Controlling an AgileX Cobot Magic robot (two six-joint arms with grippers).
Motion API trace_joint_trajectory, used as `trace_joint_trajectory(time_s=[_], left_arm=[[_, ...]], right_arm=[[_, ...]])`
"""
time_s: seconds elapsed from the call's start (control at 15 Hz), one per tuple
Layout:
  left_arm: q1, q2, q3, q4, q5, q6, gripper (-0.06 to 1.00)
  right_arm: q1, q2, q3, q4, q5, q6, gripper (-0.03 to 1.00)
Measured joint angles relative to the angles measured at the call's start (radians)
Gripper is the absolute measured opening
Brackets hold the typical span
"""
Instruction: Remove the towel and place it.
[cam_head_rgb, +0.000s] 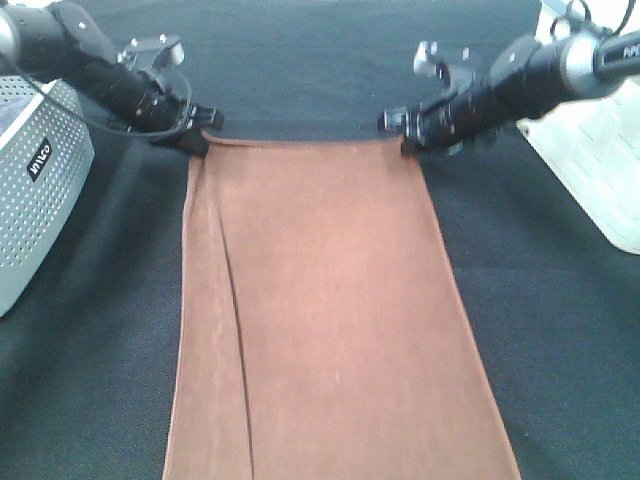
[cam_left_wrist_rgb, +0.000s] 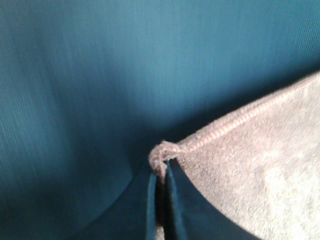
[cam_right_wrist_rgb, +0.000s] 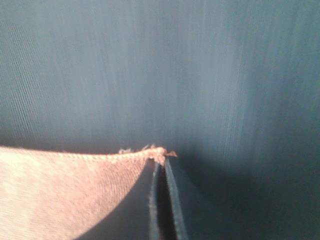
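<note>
Claw on my left arm (cam_head_rgb: 205, 128), seen from the high camera, is pinched shut on the far left corner of the towel (cam_head_rgb: 330, 320). My right claw (cam_head_rgb: 400, 130) is clamped the same way on the far right corner. The rust-brown towel is held up off the black-covered surface (cam_head_rgb: 90, 380) at its far edge, running down from the two claws toward the near edge of the view, which cuts it off. A long crease (cam_head_rgb: 235, 330) runs down its left side. At the left edge stands a grey perforated container (cam_head_rgb: 30, 190) with a small dark label, well apart from the towel. At the right edge stands a white slatted container (cam_head_rgb: 590, 170), also clear of the towel. I cannot see inside either one from this angle.

Left wrist camera: the left claw (cam_left_wrist_rgb: 161, 175) has its two dark fingers (cam_left_wrist_rgb: 180, 210) pressed together with the towel's corner bunched between the tips. The towel (cam_left_wrist_rgb: 260, 165) spreads away from the grip, its stitched hem plain to see. The dark surface (cam_left_wrist_rgb: 100, 75) fills the rest.

Right wrist camera: the right claw (cam_right_wrist_rgb: 161, 172) is closed on the other corner, a few frayed threads showing at the tips. The towel (cam_right_wrist_rgb: 65, 190) stretches away to one side, over the dark surface (cam_right_wrist_rgb: 200, 75).
</note>
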Motion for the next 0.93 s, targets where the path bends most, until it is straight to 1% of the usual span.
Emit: trace_joint_trajectory(time_s=[0.27, 0.4, 0.53, 0.67, 0.73, 0.93], left_arm=[[-0.006, 0.171, -0.293, 0.037, 0.007, -0.039, 0.01], [-0.006, 0.225, -0.38, 0.047, -0.011, -0.045, 0.01], [-0.006, 0.26, -0.402, 0.052, -0.101, -0.04, 0.01], [-0.016, 0.299, -0.425, 0.047, -0.229, -0.037, 0.01], [-0.022, 0.316, -0.442, 0.04, -0.274, -0.027, 0.01], [-0.036, 0.364, -0.497, 0.02, -0.369, -0.01, 0.01]], right_arm=[[0.0, 0.085, -0.224, -0.021, -0.012, -0.024, 0.0], [-0.001, 0.156, -0.308, -0.06, -0.023, -0.024, 0.0], [-0.008, 0.212, -0.365, -0.076, -0.059, -0.024, 0.0], [-0.015, 0.253, -0.41, -0.078, -0.107, -0.024, 0.0], [-0.015, 0.276, -0.436, -0.078, -0.14, -0.024, 0.0], [-0.014, 0.311, -0.481, -0.078, -0.225, -0.024, 0.0]])
